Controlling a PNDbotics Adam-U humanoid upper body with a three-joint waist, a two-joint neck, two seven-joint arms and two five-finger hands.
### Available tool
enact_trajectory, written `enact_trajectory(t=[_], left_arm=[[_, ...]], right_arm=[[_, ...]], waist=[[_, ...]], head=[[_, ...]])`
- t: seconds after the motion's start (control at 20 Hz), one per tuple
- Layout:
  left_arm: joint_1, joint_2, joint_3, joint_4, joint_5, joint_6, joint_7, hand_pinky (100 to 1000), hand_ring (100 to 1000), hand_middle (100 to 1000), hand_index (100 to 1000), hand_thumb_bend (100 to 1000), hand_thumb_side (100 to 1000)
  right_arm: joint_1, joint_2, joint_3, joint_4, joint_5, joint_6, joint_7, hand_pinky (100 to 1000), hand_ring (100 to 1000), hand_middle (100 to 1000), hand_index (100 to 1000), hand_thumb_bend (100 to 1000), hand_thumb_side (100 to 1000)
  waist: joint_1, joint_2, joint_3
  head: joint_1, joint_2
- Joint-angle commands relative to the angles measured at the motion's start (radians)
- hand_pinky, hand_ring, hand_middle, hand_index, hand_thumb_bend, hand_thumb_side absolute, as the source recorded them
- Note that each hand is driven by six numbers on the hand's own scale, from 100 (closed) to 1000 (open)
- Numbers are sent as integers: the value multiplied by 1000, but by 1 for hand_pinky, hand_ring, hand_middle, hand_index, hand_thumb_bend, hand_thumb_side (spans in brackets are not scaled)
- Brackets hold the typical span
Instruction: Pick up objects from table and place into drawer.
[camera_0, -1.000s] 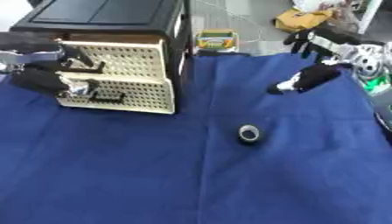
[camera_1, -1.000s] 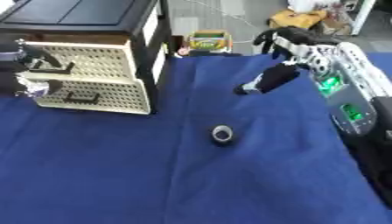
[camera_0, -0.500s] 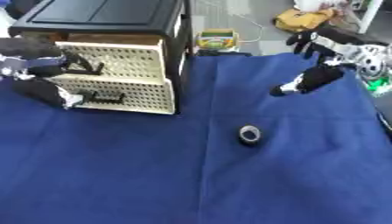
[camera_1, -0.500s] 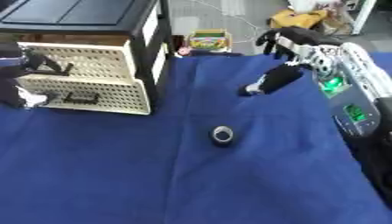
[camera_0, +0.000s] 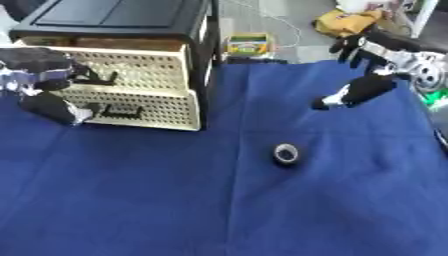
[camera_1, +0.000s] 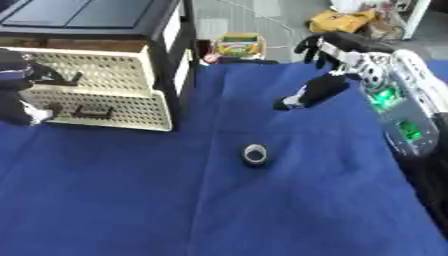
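Standing at the far left of the desk (camera_0: 175, 210), which was covered in a blue cloth, was a small drawer cabinet (camera_0: 122, 60) with a black top and cream perforated drawer fronts. The upper drawer (camera_0: 105, 75) looked pulled a little forward of the black frame, and the lower drawer (camera_0: 131, 107) sat beneath it with a dark handle on its front. What lay inside either drawer could not be seen from here.

The left robot hand (camera_0: 44, 85) was at the front of the drawers, its fingers curled against the perforated panels near the handles; whether it actually gripped a handle I could not tell. The right robot hand (camera_0: 363, 90) hung above the cloth on the far right side, fingers stretched out and pointing down and to the left, holding nothing.

A small black roll of tape (camera_0: 286, 154) lay on the cloth near the middle of the desk, well apart from both hands and to the right of the cabinet. Beyond the desk's far edge, a yellow-and-green box (camera_0: 249, 44) sat on the floor.
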Motion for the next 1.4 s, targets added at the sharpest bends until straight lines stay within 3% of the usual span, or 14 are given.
enact_trajectory(t=[0.05, 0.2, 0.45, 0.9, 1.4], left_arm=[[-23, 14, 20, 8, -5, 9, 14, 100, 100, 100, 884, 152, 605], [-27, 9, 21, 27, -9, 8, 15, 100, 100, 100, 834, 158, 608], [-30, 7, 27, 49, -21, -13, 8, 100, 100, 100, 675, 176, 599], [-5, 27, 20, 22, -24, -31, 9, 100, 100, 100, 662, 183, 605], [55, 78, -5, -100, -15, -17, 36, 100, 100, 100, 680, 197, 596]], right_arm=[[-24, -14, -12, -8, -5, 1, -5, 633, 753, 743, 906, 692, 398], [-24, -14, -14, -8, -5, 2, -6, 633, 753, 742, 905, 692, 398], [-23, -15, -19, -10, -2, 4, -12, 633, 750, 739, 903, 693, 401], [-22, -12, -23, -14, 10, 9, -19, 634, 750, 738, 900, 695, 406], [-23, -3, -27, -16, 27, 10, -24, 637, 751, 738, 898, 698, 414]], waist=[[1, -17, -1], [2, -15, -3], [3, -17, -3], [-1, -25, 6], [-10, -39, 18]], head=[[7, -15], [10, -18], [13, -18], [9, -9], [1, 1]])
